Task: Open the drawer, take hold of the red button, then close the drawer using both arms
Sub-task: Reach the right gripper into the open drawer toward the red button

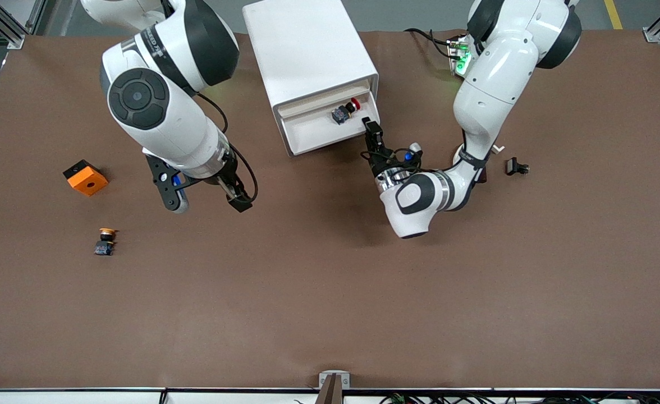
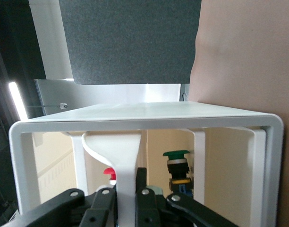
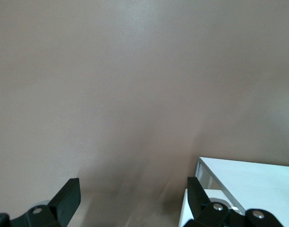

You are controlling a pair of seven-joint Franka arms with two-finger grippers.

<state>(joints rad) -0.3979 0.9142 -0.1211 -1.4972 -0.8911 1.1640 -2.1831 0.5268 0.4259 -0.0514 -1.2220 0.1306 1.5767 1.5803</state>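
1 drawer [image 1: 330, 126] pulled out of 1 white cabinet [image 1: 307, 50], 1 red button [image 1: 345, 111] inside it. Left pincer [image 1: 372, 130] clamped on drawer handle [image 2: 121, 156]. Right pincer [image 1: 209, 202] wide over surface [image 1: 330, 292], waiting. 1 orange cube [image 1: 85, 177], 1 yellow button [image 1: 105, 241].

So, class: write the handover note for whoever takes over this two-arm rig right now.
Left gripper: shut on the drawer handle, at the cabinet front.
Right gripper: open, empty, over bare table toward the right arm's end; that arm waits.
Drawer: pulled out.
Button, red cap: lying in the open drawer, untouched.
Done: drawer opened.
Left: right gripper takes the button out; then close the drawer.
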